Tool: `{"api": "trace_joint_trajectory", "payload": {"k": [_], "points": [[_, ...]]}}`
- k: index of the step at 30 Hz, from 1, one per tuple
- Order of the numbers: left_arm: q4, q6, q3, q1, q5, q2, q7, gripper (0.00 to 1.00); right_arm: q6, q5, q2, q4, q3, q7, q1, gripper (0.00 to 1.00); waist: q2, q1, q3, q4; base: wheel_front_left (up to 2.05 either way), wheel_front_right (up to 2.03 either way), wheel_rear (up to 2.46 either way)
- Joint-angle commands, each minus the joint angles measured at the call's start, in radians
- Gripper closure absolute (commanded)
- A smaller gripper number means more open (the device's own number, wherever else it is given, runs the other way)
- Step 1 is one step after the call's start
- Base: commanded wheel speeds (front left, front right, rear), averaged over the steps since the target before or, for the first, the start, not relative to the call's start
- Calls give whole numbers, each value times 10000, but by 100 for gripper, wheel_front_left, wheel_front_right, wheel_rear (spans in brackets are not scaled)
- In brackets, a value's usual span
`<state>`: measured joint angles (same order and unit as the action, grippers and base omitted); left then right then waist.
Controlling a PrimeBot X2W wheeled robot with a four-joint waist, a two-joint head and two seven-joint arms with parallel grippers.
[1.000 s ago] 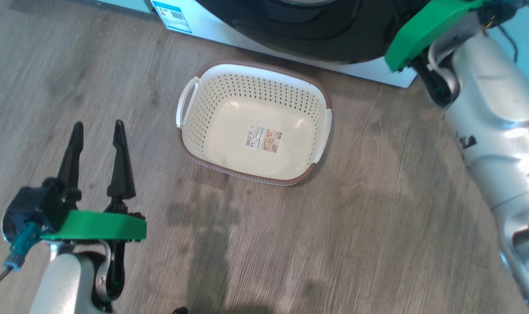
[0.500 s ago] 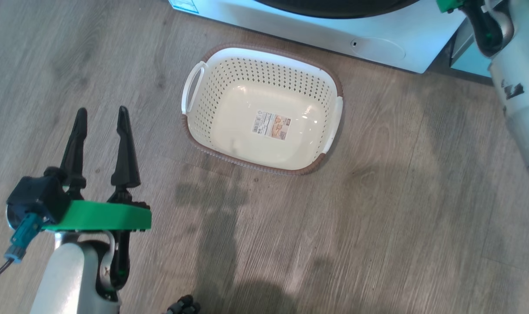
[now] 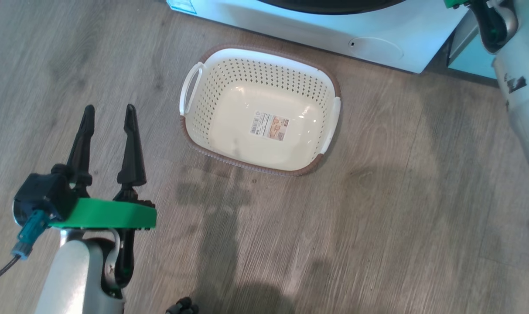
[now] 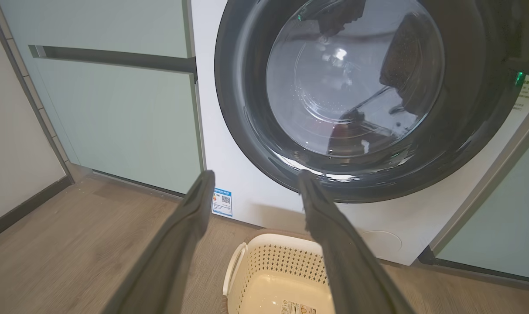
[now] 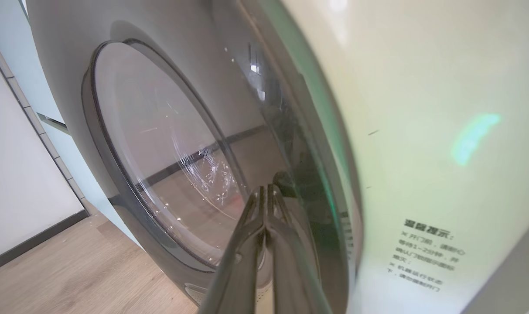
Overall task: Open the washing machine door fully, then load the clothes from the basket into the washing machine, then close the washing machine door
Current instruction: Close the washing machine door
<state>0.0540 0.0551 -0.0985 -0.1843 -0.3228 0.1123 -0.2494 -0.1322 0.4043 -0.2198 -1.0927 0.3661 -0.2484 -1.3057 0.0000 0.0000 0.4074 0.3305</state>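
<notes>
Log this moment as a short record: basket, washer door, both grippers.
basket: on the wood floor in front of the washing machine; empty except for a sticker on its bottom
washing machine door: lies against the machine front; cannot tell whether it is latched
left gripper: open, holding nothing, above the floor left of the basket
right gripper: shut, fingertips at the door's black rim

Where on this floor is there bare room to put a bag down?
The widest bare floor lies right of the basket and in front of it, toward the robot. A smaller patch sits between the basket and the left gripper, fingers open. It is tight behind the basket, near the washing machine.
</notes>
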Motion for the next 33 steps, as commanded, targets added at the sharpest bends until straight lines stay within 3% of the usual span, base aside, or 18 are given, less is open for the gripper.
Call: {"api": "trace_joint_trajectory", "payload": {"k": [1,10,12,14,33], "points": [[266,-29,389,-216,109,145,-122,0,15,-14,273,269,59,-121,-268,100,0,0,-112,-75,0,0,0],[205,-76,367,-28,241,313,-97,0,15,482,468,1412,157,-131,1414,99,0,0,-790,-666,0,0,0],[248,-108,341,-4,211,355,-26,0,15,499,457,1957,5,-131,1939,53,0,0,-903,-824,0,0,0],[297,-115,319,27,195,389,49,0,15,434,448,2477,-189,-132,2527,0,0,0,-1028,-984,0,0,0],[609,48,114,901,377,808,674,0,15,-1247,1123,7005,-2798,-131,8581,0,0,0,-2461,-2403,0,0,0]]}}
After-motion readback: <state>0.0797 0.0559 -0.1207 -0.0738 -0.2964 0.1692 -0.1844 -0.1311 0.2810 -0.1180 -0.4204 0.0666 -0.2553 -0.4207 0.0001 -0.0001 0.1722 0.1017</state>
